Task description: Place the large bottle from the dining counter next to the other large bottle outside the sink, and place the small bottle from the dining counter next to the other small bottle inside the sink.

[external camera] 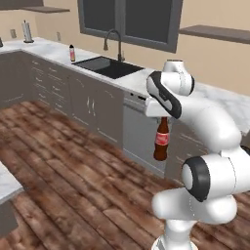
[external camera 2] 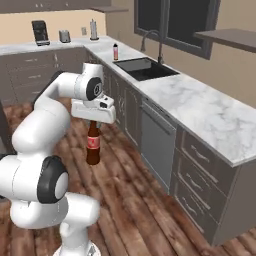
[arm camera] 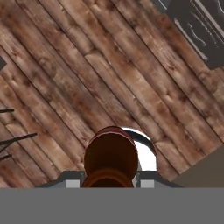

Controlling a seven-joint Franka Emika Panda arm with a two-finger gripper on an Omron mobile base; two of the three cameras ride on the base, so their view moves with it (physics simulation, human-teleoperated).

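Note:
A brown cola bottle with a red label (external camera: 161, 139) (external camera 2: 93, 144) hangs upright above the wooden floor, in front of the lower cabinets. My gripper (external camera: 163, 117) (external camera 2: 94, 121) is shut on its neck from above. In the hand view the bottle's rounded shoulder (arm camera: 110, 159) sits right between my gripper (arm camera: 109, 183). Another bottle with a red label (external camera: 72, 52) (external camera 2: 115, 51) stands on the marble counter just left of the dark sink (external camera: 108, 66) (external camera 2: 145, 67). Nothing inside the basin is visible from here. A small bottle is in view.
A curved faucet (external camera: 114, 39) (external camera 2: 155, 40) rises behind the sink. A dishwasher front (external camera: 139, 132) (external camera 2: 157, 145) is under the counter close to the bottle. A corner of the dining counter (external camera: 7, 183) shows at the lower left. A paper towel holder (external camera: 28, 31) stands far back.

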